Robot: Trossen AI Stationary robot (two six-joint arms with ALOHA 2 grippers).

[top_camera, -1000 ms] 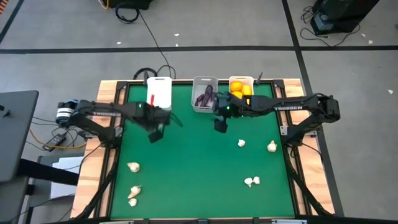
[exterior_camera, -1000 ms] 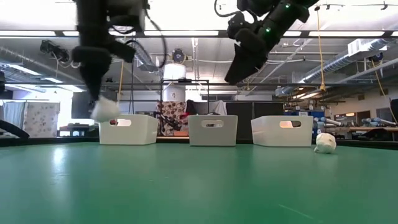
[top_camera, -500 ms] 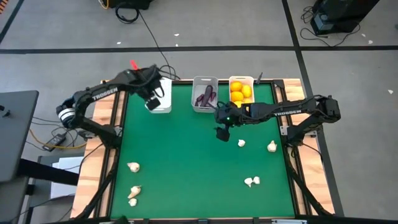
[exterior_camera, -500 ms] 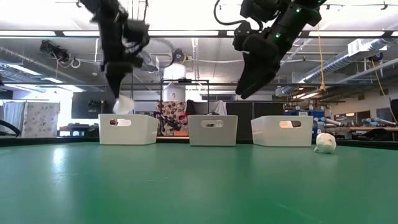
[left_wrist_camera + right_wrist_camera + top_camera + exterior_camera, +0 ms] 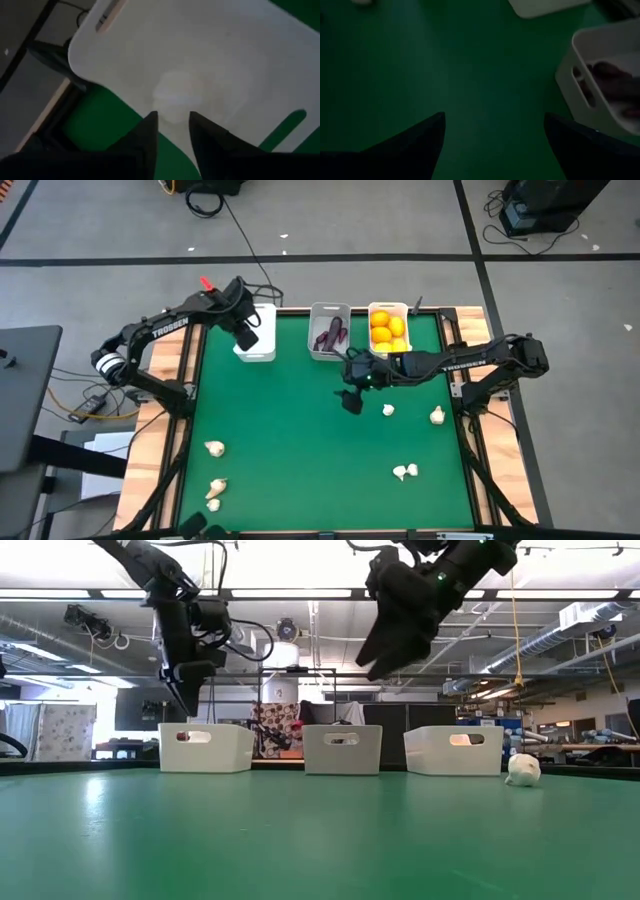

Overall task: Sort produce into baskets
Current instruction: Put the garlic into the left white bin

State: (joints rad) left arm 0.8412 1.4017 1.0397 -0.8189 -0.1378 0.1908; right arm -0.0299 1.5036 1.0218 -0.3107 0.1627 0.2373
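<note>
My left gripper (image 5: 245,337) is open above the left white basket (image 5: 258,330), at the table's far left; it also shows in the low view (image 5: 186,705). A garlic bulb (image 5: 175,95) lies in that basket below the fingers. My right gripper (image 5: 350,398) is open and empty above the green table, left of a loose garlic bulb (image 5: 388,410). The middle basket (image 5: 329,332) holds purple eggplants (image 5: 331,335). The right basket (image 5: 388,325) holds yellow-orange citrus fruits (image 5: 388,327).
More garlic bulbs lie on the table: one at the right (image 5: 437,416), a pair at the near right (image 5: 404,472), and three at the near left (image 5: 214,448) (image 5: 216,490) (image 5: 213,505). The three baskets stand in a row along the far edge.
My left gripper has carried a garlic bulb from over the table toward the far edge, to above the left white basket, and has let it go; the bulb now lies in the basket. My right gripper has gone a little toward the near edge.
</note>
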